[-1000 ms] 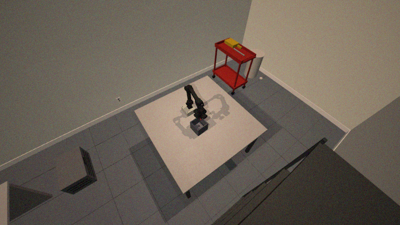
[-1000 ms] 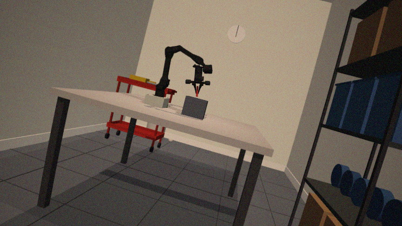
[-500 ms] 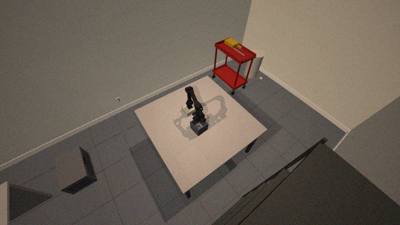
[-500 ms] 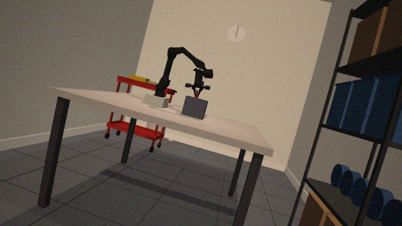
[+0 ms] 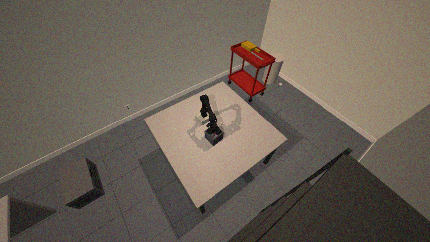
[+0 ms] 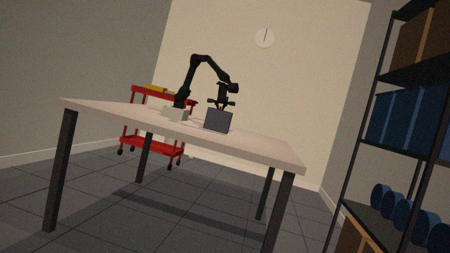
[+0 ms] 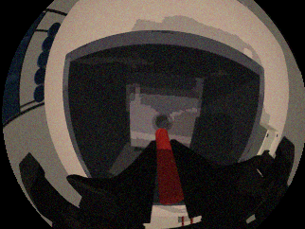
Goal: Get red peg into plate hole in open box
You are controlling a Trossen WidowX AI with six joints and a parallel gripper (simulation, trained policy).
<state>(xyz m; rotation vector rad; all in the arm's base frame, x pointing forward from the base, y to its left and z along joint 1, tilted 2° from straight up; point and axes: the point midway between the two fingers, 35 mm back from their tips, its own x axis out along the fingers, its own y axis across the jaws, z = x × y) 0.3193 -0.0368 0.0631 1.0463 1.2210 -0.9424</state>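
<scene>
— Where is the peg (image 5: 213, 134) (image 6: 220, 108) (image 7: 169, 175) now?

— In the gripper (image 5: 213, 132) (image 6: 221, 109) (image 7: 163, 144), whose fingers are nearly shut and pinch its sides; its lower end reaches down at the mouth of the box (image 5: 214, 139) (image 6: 217, 120) (image 7: 163, 38), which stands on the table (image 5: 240, 162) (image 6: 125, 114) (image 7: 246, 14)

— How will it handle?

— It looks slim, stiff and probably light, so weight should trouble nobody; a smooth side might slip or twist if its tip catches the plate (image 7: 147, 111)

— Is the grip well placed?

— It seems so: holding the upper part leaves the lower end free for the hole (image 7: 162, 122), which shows just beyond the tip in the wrist view. The gripper likely has to line it up, keep it upright and press gently, letting go only once it sits deep

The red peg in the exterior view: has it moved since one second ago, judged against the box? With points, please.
Yes: the slim red peg (image 6: 220, 108) (image 7: 170, 170) has moved downward, now partly hidden behind the near wall of the grey open box (image 6: 217, 121) (image 7: 158, 38).
</scene>
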